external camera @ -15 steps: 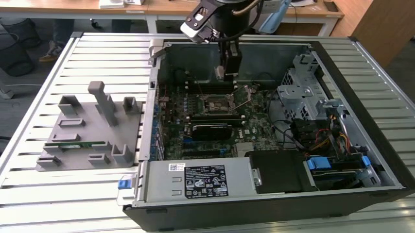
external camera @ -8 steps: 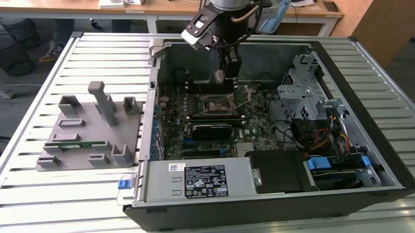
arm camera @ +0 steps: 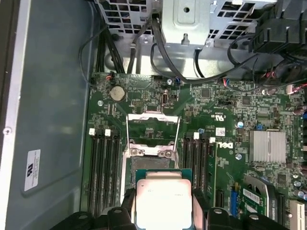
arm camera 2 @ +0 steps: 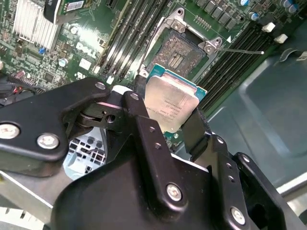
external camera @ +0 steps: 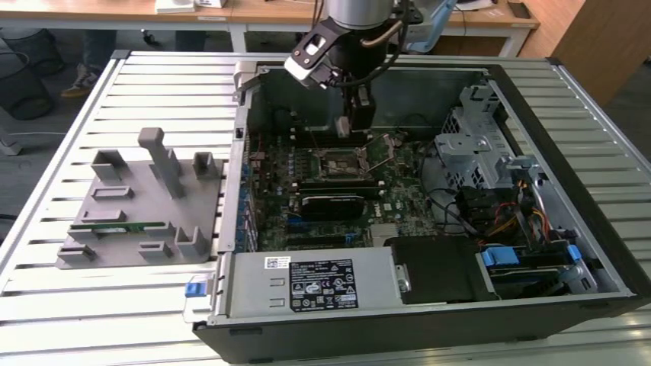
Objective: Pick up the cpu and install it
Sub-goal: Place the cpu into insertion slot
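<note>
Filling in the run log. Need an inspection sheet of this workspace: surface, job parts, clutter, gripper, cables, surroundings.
Surface: slatted metal table carrying an open computer case.
Job's things: cpu held above the motherboard, close to the open socket; not seated.
Clutter: grey fixture on the exterior view's left, with a green memory stick lying in it.
Grippers: gripper inside the case, jaws shut on the cpu's edges.
Cables: coloured bundle in the case on the exterior view's right; black cables by the metal cage.
Surroundings: wooden desks beyond the table.
</note>
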You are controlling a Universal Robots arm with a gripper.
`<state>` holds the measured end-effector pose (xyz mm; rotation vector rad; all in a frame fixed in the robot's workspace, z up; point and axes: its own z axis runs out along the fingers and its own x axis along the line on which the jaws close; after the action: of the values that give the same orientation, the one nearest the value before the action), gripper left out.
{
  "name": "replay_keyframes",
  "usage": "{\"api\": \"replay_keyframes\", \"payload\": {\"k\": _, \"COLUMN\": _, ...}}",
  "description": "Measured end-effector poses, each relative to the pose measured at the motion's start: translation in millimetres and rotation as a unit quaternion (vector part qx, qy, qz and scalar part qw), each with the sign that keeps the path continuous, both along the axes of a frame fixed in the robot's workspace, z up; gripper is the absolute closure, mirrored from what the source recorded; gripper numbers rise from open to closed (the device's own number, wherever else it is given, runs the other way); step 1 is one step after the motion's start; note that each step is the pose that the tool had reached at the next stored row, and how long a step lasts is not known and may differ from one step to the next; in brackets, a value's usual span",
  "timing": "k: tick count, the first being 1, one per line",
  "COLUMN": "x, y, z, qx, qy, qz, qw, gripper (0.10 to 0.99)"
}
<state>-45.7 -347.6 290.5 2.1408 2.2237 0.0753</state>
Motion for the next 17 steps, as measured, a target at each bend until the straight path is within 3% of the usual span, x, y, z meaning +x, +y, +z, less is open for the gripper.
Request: {"api": "replay_keyframes", "payload": {"k": 17, "x": 0.0, "y": 3.1, "z": -22.3, "qx": 0.0000, "qy": 0.0040, "qz": -0.003, "qw": 1.0000, "gripper": 0.541}}
